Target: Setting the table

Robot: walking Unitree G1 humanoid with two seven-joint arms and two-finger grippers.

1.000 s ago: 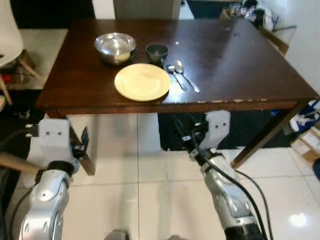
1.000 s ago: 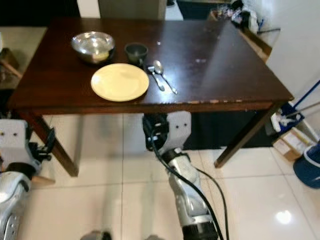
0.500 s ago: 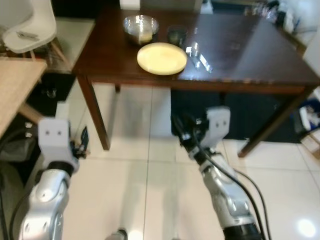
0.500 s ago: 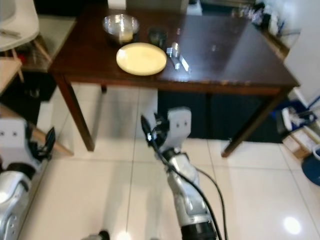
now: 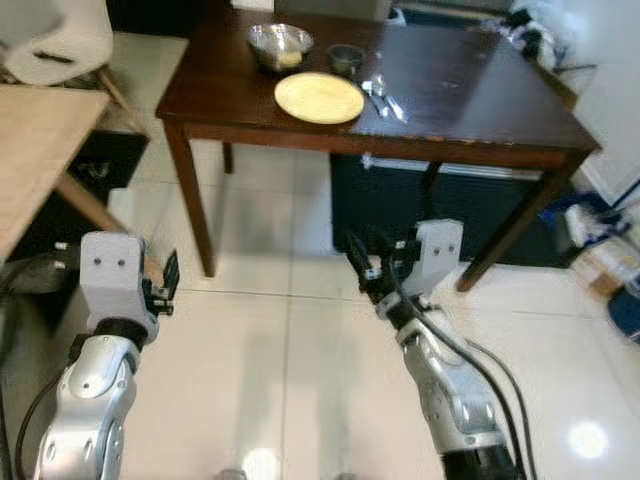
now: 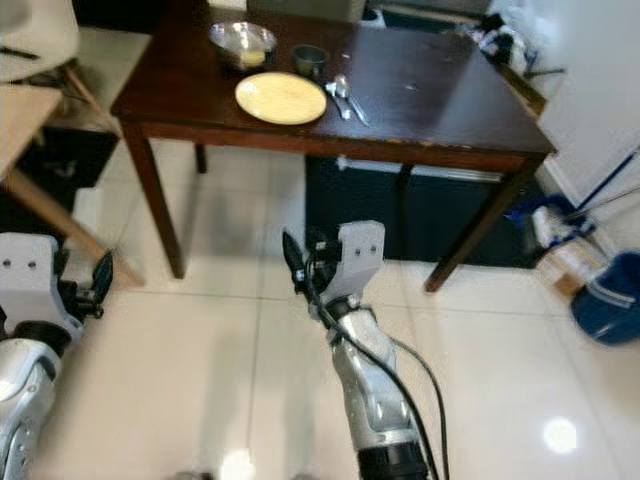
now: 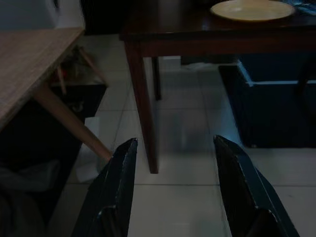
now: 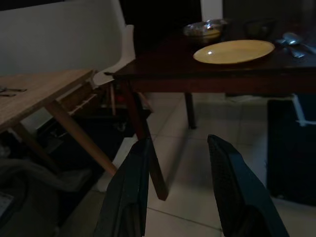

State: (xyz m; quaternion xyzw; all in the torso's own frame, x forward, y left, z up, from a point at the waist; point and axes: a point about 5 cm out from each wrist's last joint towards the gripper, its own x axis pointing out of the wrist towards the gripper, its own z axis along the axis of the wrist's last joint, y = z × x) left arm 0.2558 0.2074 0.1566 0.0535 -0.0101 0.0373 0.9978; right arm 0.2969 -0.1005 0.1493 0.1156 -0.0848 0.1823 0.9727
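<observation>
A dark wooden table [image 5: 470,100] stands ahead of me. Near its left end lie a yellow plate [image 5: 319,97], a steel bowl [image 5: 280,45], a small dark cup [image 5: 345,58] and two spoons [image 5: 385,97] beside the plate. Both arms hang low over the tiled floor, well short of the table. My left gripper [image 7: 173,197] is open and holds nothing; it is also low at the left [image 5: 168,285]. My right gripper [image 8: 177,192] is open and holds nothing too, and points toward the table's near left leg [image 5: 362,268].
A light wooden table [image 5: 35,160] and a white chair [image 5: 55,40] stand at my left. A dark mat lies under the dark table. A blue bucket [image 6: 610,300] and clutter are at the right. White tiles [image 5: 270,380] lie below me.
The whole view has shifted: the table now sits farther away and higher in the picture, and the light wooden table has come into view. Both grippers hang as before.
</observation>
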